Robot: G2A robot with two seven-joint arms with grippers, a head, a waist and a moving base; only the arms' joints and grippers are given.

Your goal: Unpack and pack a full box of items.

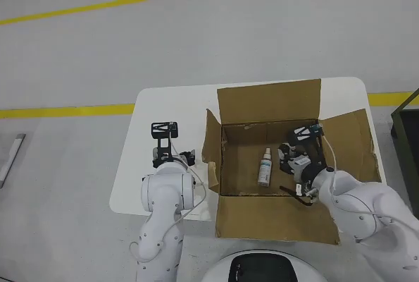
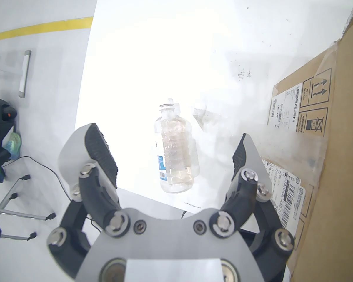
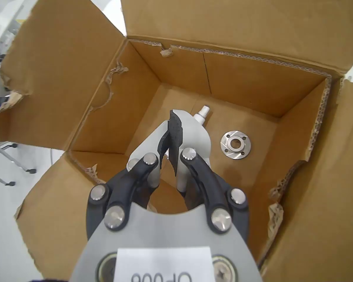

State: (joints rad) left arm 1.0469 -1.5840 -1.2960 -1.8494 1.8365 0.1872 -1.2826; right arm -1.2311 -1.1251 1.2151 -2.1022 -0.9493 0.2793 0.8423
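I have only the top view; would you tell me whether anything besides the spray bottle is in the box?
Observer: Yes, a round metal flange lies on the box floor near the spray bottle.
Operator: Is the right gripper holding anything?
Observer: No, its jaws are shut with nothing between them.
Operator: What is under the left gripper?
Observer: A clear bottle rests on the table below its open jaws.
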